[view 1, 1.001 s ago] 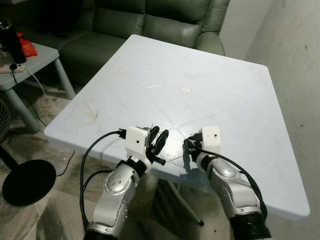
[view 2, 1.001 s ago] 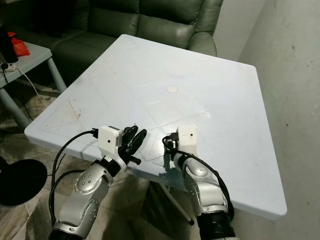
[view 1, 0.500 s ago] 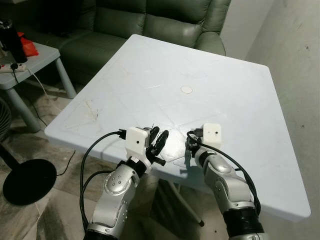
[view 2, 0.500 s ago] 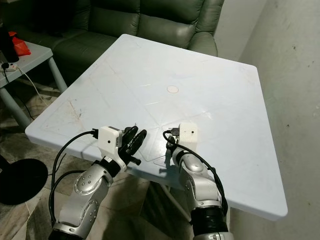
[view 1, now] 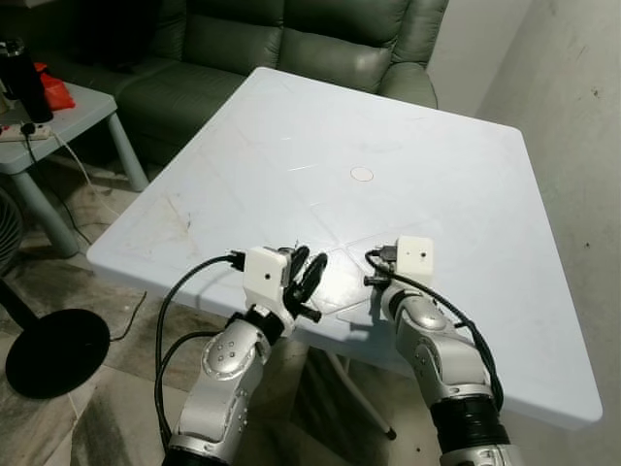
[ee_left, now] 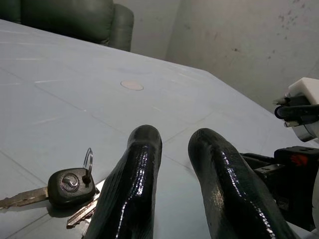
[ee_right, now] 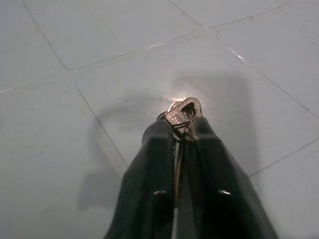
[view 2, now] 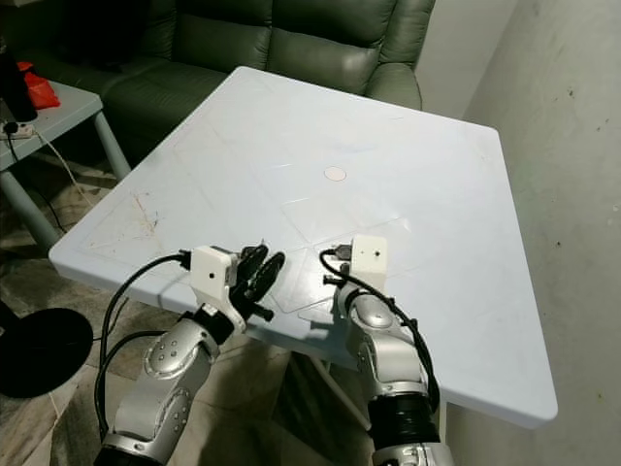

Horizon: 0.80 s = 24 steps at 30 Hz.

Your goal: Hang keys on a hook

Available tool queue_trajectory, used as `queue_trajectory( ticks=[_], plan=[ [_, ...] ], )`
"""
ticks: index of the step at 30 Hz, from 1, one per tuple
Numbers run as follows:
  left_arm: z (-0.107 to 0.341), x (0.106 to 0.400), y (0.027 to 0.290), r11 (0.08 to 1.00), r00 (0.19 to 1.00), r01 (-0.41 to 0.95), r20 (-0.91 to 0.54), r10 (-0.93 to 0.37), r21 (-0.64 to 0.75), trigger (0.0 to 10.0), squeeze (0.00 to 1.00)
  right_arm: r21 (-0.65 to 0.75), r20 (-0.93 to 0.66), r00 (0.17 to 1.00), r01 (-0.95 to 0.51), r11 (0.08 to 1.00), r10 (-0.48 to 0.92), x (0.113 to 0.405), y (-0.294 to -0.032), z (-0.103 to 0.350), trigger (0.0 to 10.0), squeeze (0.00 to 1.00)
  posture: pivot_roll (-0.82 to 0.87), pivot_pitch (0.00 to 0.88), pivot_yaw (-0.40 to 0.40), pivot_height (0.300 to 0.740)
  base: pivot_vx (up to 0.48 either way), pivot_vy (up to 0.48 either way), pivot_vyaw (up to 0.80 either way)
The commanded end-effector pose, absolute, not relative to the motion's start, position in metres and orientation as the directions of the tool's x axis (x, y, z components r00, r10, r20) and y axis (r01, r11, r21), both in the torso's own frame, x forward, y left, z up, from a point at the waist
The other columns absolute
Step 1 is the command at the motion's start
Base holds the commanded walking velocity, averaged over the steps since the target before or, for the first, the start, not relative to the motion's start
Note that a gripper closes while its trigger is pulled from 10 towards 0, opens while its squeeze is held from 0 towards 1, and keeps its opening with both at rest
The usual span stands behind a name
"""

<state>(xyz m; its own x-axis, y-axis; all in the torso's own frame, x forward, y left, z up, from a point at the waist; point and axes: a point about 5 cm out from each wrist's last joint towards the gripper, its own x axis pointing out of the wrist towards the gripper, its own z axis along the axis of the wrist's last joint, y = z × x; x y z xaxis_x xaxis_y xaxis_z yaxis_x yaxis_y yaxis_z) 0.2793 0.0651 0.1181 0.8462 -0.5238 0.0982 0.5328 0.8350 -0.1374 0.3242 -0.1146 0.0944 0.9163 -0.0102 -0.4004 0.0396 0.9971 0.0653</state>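
A bunch of keys (ee_right: pixel 182 112) is pinched between the two black fingers (ee_right: pixel 149 174) of the right hand (ee_right: pixel 177 135), which are pressed together on it so that only a silver key head and its ring stick out past the tips. The grip is taken low on the bunch, probably so that the ring end is left free to be slipped over a hook. The right hand (view 1: pixel 374 280) is held just above the near edge of the pale blue bench (view 1: pixel 388 126), and a shadow is cast on the surface directly beneath the keys; whether they are touching the bench cannot be told.

A second set, a black-headed car key (ee_left: pixel 70 183) with a small ring and a flat key beside it, is seen lying on the bench just beside the left hand (ee_left: pixel 172 137). The left hand's fingers (ee_left: pixel 134 174) are spread slightly, with a clear gap between them and nothing held, and they are pointed across the bench toward its far side, seemingly kept close by in reserve.

No hook can be made out on the bench, on the green sofa (view 1: pixel 291 39) at the far side, or on the grey wall (view 1: pixel 572 87) to the right, so a carry to it is judged to remain.
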Motion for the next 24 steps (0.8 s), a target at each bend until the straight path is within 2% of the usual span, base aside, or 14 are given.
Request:
queue_trajectory(
  ticks=[1, 21, 22, 23, 24],
  plan=[
    [0.1218, 0.2782, 0.0629, 0.835, 0.844, 0.536, 0.105, -0.526, -0.125, 10.0, 0.0, 0.043, -0.517, 0.855, 0.078, 0.996, -0.045, 0.3136, -0.122, 0.0679, 0.0, 0.0, -0.02, 0.095, -0.115, 0.74, 0.0, 0.0, 0.0],
    [0.1238, 0.2793, 0.0648, 0.834, 0.842, 0.539, 0.107, -0.529, -0.116, 10.0, 0.0, 0.024, -0.465, 0.883, 0.083, 0.996, -0.063, 0.3147, -0.1265, 0.0705, 0.0, 0.0, -0.01, 0.106, -0.102, 0.74, 0.0, 0.0, 0.0],
    [0.1242, 0.2793, 0.0651, 0.834, 0.842, 0.539, 0.108, -0.529, -0.115, 10.0, 0.0, 0.019, -0.453, 0.89, 0.074, 0.997, -0.057, 0.3141, -0.1275, 0.0707, 0.4, 0.0, -0.01, 0.109, -0.101, 0.74, 0.0, 0.0, 0.0],
    [0.1245, 0.2793, 0.0653, 0.835, 0.842, 0.539, 0.109, -0.529, -0.114, 10.0, 0.0, 0.016, -0.444, 0.894, 0.066, 0.998, -0.052, 0.3136, -0.1282, 0.0709, 0.4, 0.0, -0.01, 0.109, -0.101, 0.74, 0.0, 0.0, 0.0],
    [0.1246, 0.2791, 0.0659, 0.835, 0.842, 0.538, 0.109, -0.528, -0.113, 10.0, 0.0, 0.014, -0.424, 0.905, 0.051, 0.999, -0.041, 0.3123, -0.1292, 0.071, 9.5, 0.0, 0.0, 0.12, -0.099, 0.74, 0.0, 0.0, 0.0]
  ],
)
